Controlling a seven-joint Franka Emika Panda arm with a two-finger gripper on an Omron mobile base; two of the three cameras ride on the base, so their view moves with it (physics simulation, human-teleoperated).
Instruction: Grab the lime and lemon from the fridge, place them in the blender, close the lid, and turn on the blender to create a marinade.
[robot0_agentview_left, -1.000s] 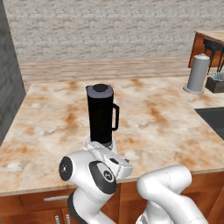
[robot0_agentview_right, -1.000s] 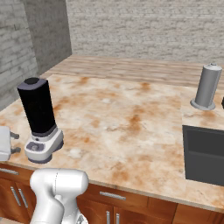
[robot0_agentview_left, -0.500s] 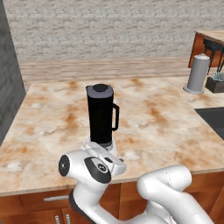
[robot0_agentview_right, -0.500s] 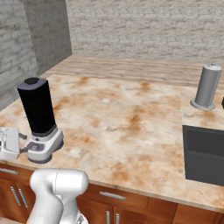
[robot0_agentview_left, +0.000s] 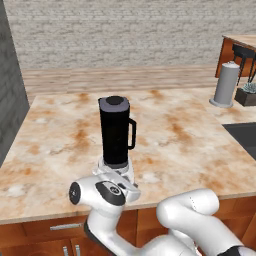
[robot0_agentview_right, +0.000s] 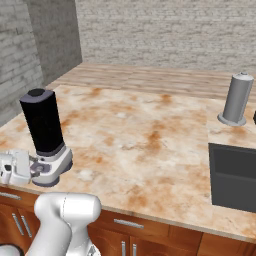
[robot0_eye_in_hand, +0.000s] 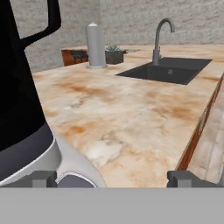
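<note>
The blender (robot0_agentview_left: 116, 135) is standing near the counter's (robot0_agentview_left: 190, 135) front edge, at about six o'clock from the counter's middle, with the lid (robot0_agentview_left: 114, 100) already sitting on the jar's top. Whether the lime and lemon are inside cannot be told, since the jar is opaque black; no fruit is lying on the counter, so I judge the loading and lid steps as done. What is left appears to be the last step: pressing the round button (robot0_agentview_right: 37, 168) on the base.

The gripper (robot0_eye_in_hand: 112, 179) is hanging low at the front of the base, at six o'clock from the jar in the left base view, with its fingers (robot0_eye_in_hand: 43, 178) spread wide and gripping nothing. In the hand view the base's grey curve is sitting between the tips, toward the nine o'clock side, so the hand is looking past the button rather than squarely at it; I judge that it needs lining up before pushing.

Against the frame a second ago, the hand is sitting closer to the base: in the right base view its white body, then barely showing at the nine o'clock edge, is now reaching right up beside the base. The blender, the grey canister (robot0_agentview_right: 236, 99) at two o'clock and the sink (robot0_agentview_right: 235, 175) are lying where they were.
</note>
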